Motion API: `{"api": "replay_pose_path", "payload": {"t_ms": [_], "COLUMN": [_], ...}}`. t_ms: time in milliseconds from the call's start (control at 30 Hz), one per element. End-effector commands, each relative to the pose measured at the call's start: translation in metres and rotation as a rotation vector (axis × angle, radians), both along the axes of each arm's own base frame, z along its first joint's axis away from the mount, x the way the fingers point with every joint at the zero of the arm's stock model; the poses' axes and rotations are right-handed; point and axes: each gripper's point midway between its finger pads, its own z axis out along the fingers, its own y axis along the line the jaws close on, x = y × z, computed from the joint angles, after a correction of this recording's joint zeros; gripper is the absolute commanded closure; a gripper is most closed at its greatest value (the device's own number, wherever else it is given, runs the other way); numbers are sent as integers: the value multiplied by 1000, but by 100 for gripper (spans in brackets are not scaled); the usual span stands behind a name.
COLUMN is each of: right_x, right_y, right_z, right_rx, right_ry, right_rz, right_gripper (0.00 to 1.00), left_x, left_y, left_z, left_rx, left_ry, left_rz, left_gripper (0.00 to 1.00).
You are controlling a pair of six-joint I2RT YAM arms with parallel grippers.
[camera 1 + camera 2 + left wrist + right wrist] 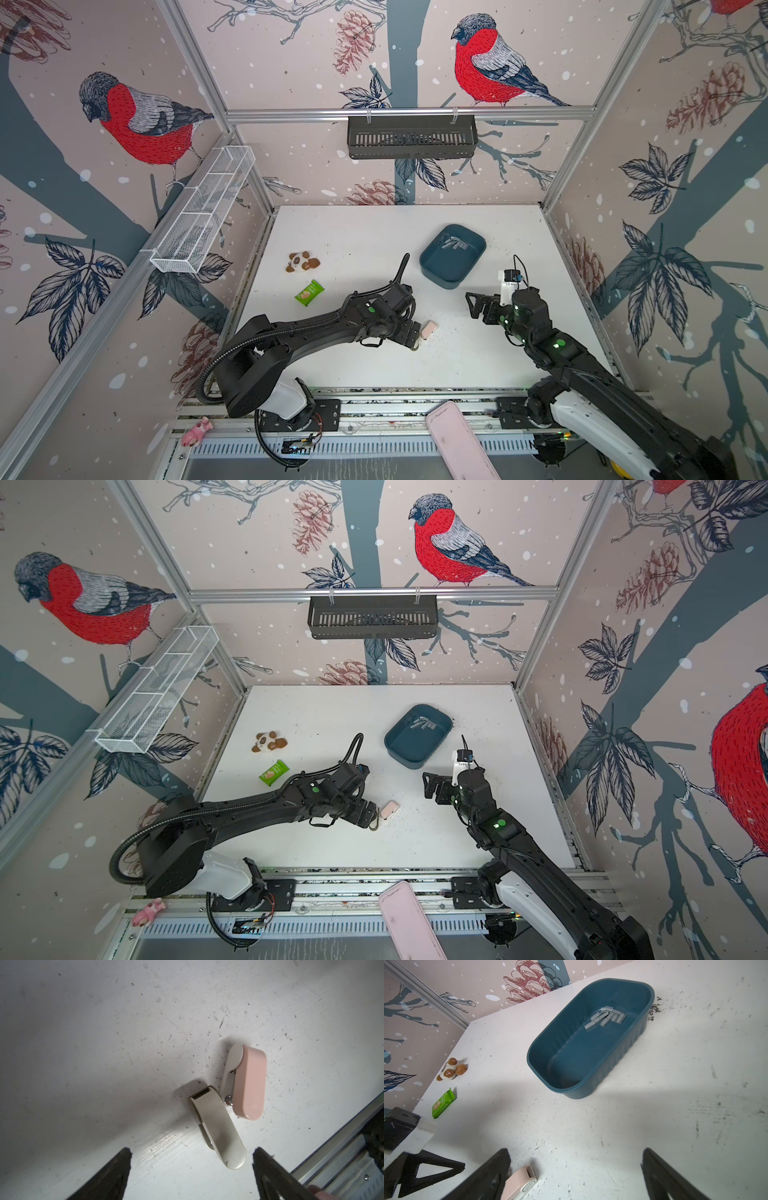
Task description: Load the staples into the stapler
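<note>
My left gripper and right gripper gape empty. Rounded plastic pink stapler lies on scuffed bench; silvery staples in teal tub.

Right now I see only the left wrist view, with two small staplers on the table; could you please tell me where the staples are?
Observer: The staples lie heaped inside a blue tub, toward its end nearest the back wall.
Operator: Thank you. Is the right gripper near them?
Observer: No, the right gripper hangs open and empty, short of the tub.
Operator: Is there any clutter to avoid?
Observer: A brown-and-white toy and a green packet lie left of the tub, well apart from it.
</note>
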Motion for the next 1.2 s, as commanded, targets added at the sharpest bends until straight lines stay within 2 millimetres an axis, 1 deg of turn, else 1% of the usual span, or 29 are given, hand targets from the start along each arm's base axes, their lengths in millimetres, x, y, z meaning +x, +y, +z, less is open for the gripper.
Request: {"api": "replay_pose_path", "payload": {"t_ms": [0,133,333,400,700,833,1033,1167], "right_x": [-1,-3,-3,-3,-7,-7,-7,-7], "right_y": [-2,-1,-1,-2,-4,-4,-4,-3], "right_z": [-2,0,-2,-4,-5,-6,-10,-12], "right_rx": [-3,9,8,2,19,15,8,4], "right_ry": [0,-4,-10,-7,-11,-11,-3,0], "right_rz": [-11,-3,-2,-7,-16,-16,-13,-10], "right_gripper": [0,0,0,0,0,0,0,0], "left_x": [-1,4,8,11,23,28,35,35], "left_y": [-1,-3,-13,-9,-2,-4,14,23], "left_z": [-5,-11,-16,-19,-28,-30,-37,-37], "left_rx": [-4,26,29,65,133,143,232,267], "left_ry": [34,51,76,64,36,18,-13,-24], "left_rz": [53,79,80,92,134,140,191,198], "left_gripper": [10,11,12,13,17,19,21,22]}}
